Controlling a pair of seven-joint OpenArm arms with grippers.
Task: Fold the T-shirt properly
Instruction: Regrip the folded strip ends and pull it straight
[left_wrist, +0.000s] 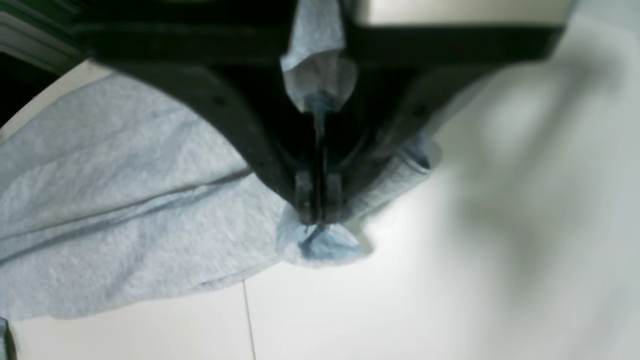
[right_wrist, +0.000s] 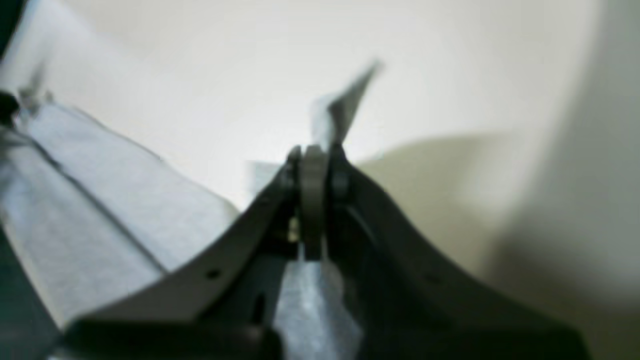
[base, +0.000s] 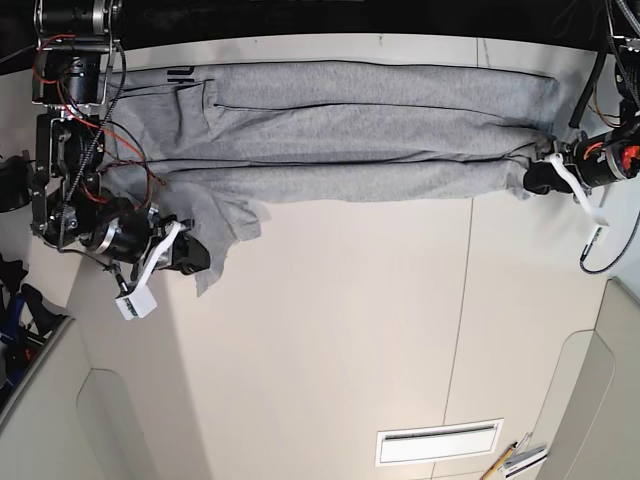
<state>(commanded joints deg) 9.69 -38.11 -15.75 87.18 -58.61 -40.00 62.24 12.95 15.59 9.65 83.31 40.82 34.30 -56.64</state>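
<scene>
The heather-grey T-shirt (base: 330, 140) lies stretched in a long band across the far part of the white table (base: 340, 340), with lengthwise folds. In the base view my left gripper (base: 532, 178) is at its right end, shut on a bunched corner of cloth. The left wrist view shows the jaws closed on fabric (left_wrist: 320, 240), with the T-shirt (left_wrist: 115, 200) spreading off to the left. My right gripper (base: 197, 255) is at the left end, shut on a hanging flap. The right wrist view shows cloth (right_wrist: 340, 107) poking out past the closed fingertips.
Cables and arm hardware (base: 70, 130) crowd the table's far left corner. A white vent plate (base: 437, 441) and some pens (base: 510, 460) lie near the front right edge. A seam (base: 462, 300) runs down the table top.
</scene>
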